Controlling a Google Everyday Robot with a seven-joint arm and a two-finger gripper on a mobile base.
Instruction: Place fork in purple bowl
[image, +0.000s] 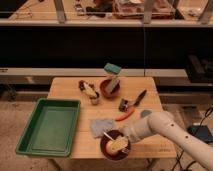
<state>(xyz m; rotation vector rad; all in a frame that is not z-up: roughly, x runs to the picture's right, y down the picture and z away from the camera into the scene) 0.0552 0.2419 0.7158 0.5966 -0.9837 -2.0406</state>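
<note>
One arm reaches in from four o'clock, its hand (125, 136) poised at the purple bowl's (106, 149) two o'clock rim; whether it is open cannot be told. The fork (107, 136) is seen leaning inside, beside a yellow piece (118, 145). A slow, straight withdrawal is advised. No writing can be read.

Wooden table (65, 87) under pincer (121, 140), tray (30, 145), bowls (106, 150)

Pale whitish-yellow fork (108, 136) in dark purple bowl (106, 150); yellowish gripper (118, 145) over bowl, bench's near edge; green tray (30, 145) left edge; grey cloth (98, 126).
</note>
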